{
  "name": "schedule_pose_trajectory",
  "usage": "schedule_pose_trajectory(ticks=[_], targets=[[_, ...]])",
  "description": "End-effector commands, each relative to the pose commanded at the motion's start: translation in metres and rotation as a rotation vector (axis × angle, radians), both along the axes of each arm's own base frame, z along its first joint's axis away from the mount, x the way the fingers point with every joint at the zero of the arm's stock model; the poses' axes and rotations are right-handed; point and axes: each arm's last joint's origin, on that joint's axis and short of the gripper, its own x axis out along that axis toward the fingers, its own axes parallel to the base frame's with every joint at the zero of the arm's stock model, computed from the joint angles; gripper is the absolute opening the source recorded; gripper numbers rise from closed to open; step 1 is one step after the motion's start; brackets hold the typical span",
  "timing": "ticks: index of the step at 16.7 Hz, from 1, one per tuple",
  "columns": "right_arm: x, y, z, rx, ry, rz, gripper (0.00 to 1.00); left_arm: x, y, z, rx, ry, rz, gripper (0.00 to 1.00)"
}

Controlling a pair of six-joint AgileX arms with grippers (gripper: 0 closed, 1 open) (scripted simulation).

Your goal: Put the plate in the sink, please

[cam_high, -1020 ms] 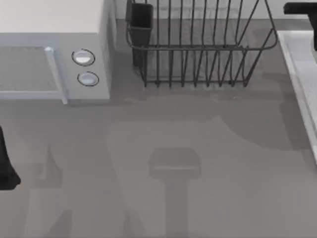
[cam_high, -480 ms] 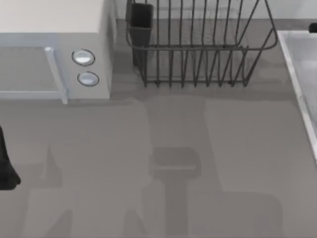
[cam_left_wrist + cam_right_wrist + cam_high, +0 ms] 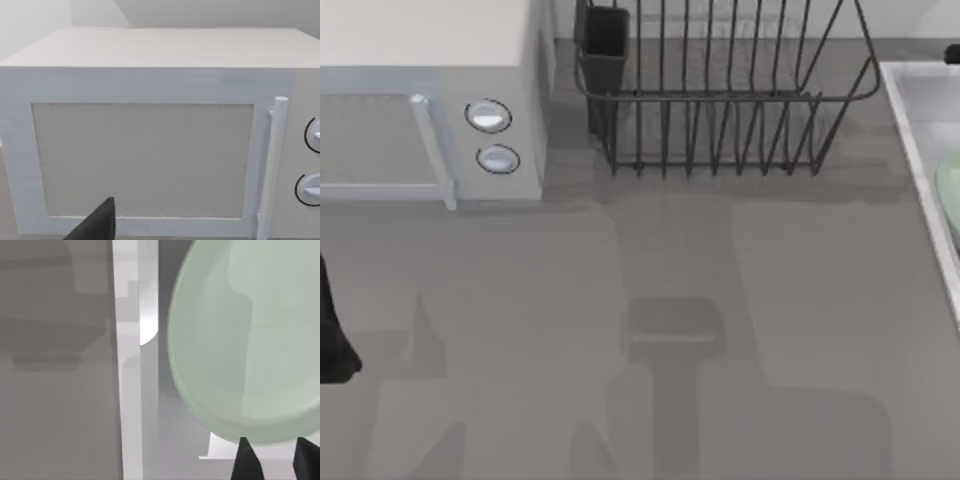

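Plate (image 3: 240,340), pale green and shiny, is seen inside the sink (image 3: 920,150) at the right edge of the table, just past the pale rim. The right gripper (image 3: 272,457) is held at the plate's edge, its dark fingers spread apart and gripping nothing. The left gripper (image 3: 97,225) is parked before the microwave (image 3: 150,150); its state cannot be told.

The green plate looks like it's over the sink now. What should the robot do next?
Probably draw the right hand back. The pale mint-green round plate sits past the light grey sink's raised rim, over the basin, with the fingertips at its edge.
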Motion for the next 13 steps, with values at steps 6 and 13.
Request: schedule_pose_trajectory(ticks=[6,13], targets=[[0.0000,0.0000,0.0000,0.000,0.000,0.000,0.90,0.0000,0.0000,0.0000,0.000,0.000,0.000,1.00],[0.0000,0.0000,0.0000,0.000,0.000,0.000,1.00,0.0000,0.0000,0.0000,0.000,0.000,0.000,1.00]])
